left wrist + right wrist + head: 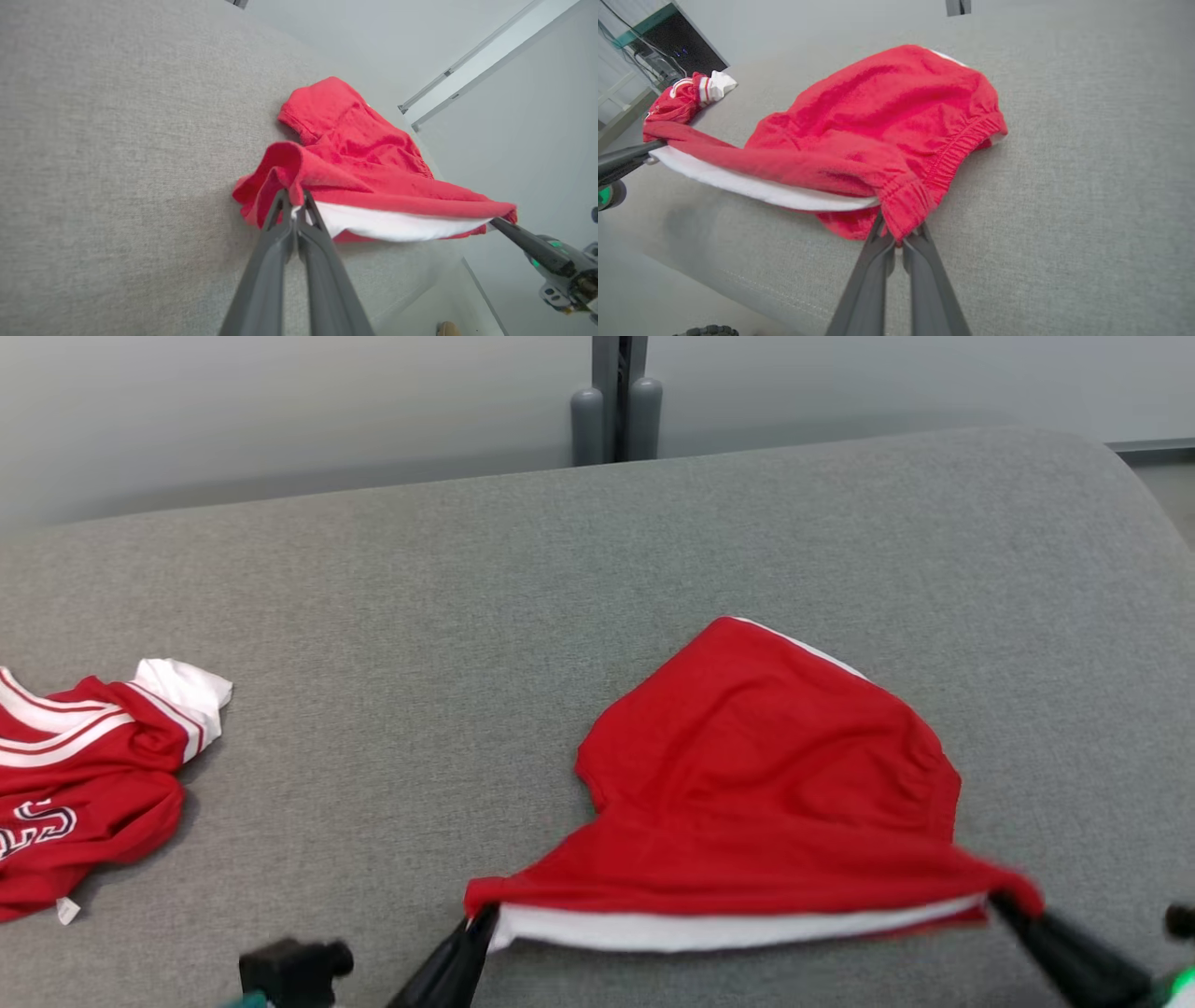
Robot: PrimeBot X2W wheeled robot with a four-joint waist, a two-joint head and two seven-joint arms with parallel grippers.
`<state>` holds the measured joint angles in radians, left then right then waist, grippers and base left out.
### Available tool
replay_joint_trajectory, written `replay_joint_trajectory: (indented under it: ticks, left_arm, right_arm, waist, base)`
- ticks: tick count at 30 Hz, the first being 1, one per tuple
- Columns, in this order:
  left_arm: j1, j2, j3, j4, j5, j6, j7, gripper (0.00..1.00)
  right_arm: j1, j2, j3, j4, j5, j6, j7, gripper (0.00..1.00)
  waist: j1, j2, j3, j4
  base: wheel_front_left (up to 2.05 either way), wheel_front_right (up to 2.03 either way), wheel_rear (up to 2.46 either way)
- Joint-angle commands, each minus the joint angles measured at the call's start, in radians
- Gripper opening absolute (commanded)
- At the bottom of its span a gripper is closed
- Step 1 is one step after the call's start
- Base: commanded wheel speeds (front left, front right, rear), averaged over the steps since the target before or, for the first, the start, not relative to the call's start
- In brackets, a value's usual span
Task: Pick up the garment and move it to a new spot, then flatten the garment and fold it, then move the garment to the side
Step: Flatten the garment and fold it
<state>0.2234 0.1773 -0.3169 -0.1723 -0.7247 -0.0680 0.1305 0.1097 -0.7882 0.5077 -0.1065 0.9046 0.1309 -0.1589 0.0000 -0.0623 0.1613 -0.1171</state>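
Gripping small red cloth (pixel 766 775) by both ends of its white-edged hem: left claw (pixel 485 917) and right claw (pixel 999 899) each clamped shut on it, hem stretched taut above front edge of table (pixel 560 551), presumably for spreading flat. Noted garment (pixel 93 784) crumpled at left edge, untouched.

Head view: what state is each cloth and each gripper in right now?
Red cloth: near edge lifted, stretched between both grippers; far part resting on the grey surface.
Jersey: crumpled, lying free at the left.
Left gripper: shut on red cloth's left corner.
Right gripper: shut on its right corner.
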Motion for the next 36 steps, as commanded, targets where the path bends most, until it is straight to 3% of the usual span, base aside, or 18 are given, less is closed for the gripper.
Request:
replay_joint_trajectory:
  ticks: [1,5,9,12,16,19,23,26,31,36]
  left_arm:
    - [-0.029,0.002,0.001,-0.029,-0.007,0.004,0.008,0.0]
    - [-0.165,0.034,-0.005,-0.188,-0.03,0.005,0.137,0.0]
    - [-0.457,0.062,0.054,-0.231,-0.07,0.037,0.286,0.0]
    - [-0.752,0.082,0.105,-0.133,-0.057,0.072,0.372,0.0]
    - [-1.147,0.062,0.118,0.129,-0.012,0.103,0.414,0.0]
    - [-1.399,0.037,0.122,0.346,0.055,0.114,0.341,0.0]
    - [-1.687,0.014,0.126,0.565,0.153,0.118,0.153,0.0]
    - [-1.799,-0.007,0.133,0.697,0.187,0.103,0.009,0.0]
    - [-1.788,-0.041,0.115,0.884,0.187,0.025,-0.158,0.0]
    - [-1.596,-0.069,0.058,1.013,0.144,-0.051,-0.218,0.0]
  right_arm:
    - [-0.03,-0.015,-0.018,-0.026,0.006,0.0,0.006,0.0]
    - [-0.172,-0.081,-0.073,-0.159,0.044,0.0,0.083,0.0]
    - [-0.432,-0.115,-0.093,-0.218,0.087,0.0,0.184,0.0]
    - [-0.678,-0.067,-0.093,-0.152,0.112,0.0,0.241,0.0]
    - [-1.028,0.055,-0.098,0.051,0.073,0.0,0.265,0.0]
    - [-1.275,0.157,-0.082,0.218,-0.005,0.0,0.23,0.0]
    - [-1.536,0.269,-0.069,0.416,-0.125,0.0,0.123,0.0]
    - [-1.648,0.328,-0.046,0.548,-0.196,0.0,0.024,0.0]
    - [-1.618,0.37,0.093,0.661,-0.18,0.0,-0.063,0.0]
    - [-1.454,0.286,0.322,0.613,-0.123,0.0,-0.101,0.0]
  waist:
    - [0.0,0.0,0.008,-0.008]
    - [0.0,0.0,0.035,-0.02]
    - [0.0,0.0,0.112,-0.012]
    - [0.0,0.0,0.188,0.0]
    - [0.0,0.0,0.316,0.023]
    - [0.0,0.0,0.397,0.035]
    - [0.0,0.0,0.491,0.046]
    - [0.0,0.0,0.54,0.052]
    - [0.0,0.0,0.563,0.062]
    - [0.0,0.0,0.522,0.074]
  base:
    - [0.0,0.0,0.0]
    - [0.0,0.0,0.0]
    - [0.0,0.0,0.0]
    - [0.0,0.0,0.0]
    - [0.0,0.0,0.0]
    - [0.0,0.0,0.0]
    - [0.0,0.0,0.0]
    - [0.0,0.0,0.0]
    - [0.0,0.0,0.0]
    - [0.0,0.0,0.0]
